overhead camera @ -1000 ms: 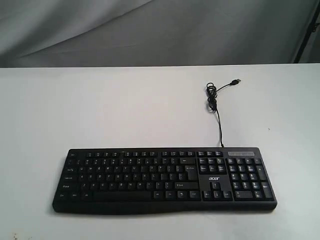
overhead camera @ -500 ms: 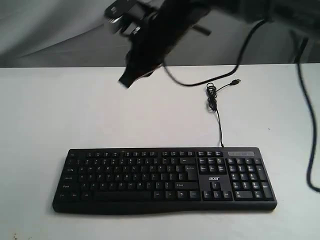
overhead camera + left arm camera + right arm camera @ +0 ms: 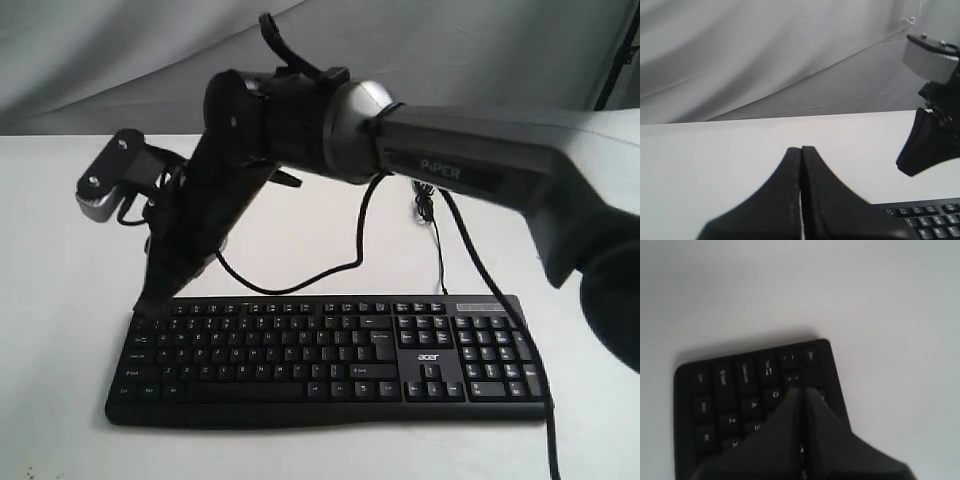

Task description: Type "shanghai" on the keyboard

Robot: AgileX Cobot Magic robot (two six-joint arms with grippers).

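While the right gripper [image 3: 150, 299] reaches across, fingers pressed together, I note its tip at the far-left top corner of the Acer keyboard [image 3: 330, 355], which lies lower centre on the white table [image 3: 60, 250]. Left gripper [image 3: 801, 151] fingers also together.

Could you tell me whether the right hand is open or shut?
Shut: the right hand shows both fingers pressed together, no gap, at the keyboard.

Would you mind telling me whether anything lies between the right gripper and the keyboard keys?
Nothing visible does. The right gripper, jaws closed, hangs over the left end of the keyboard with only bare keys under its tip; the arm's black cable loops behind the keyboard.
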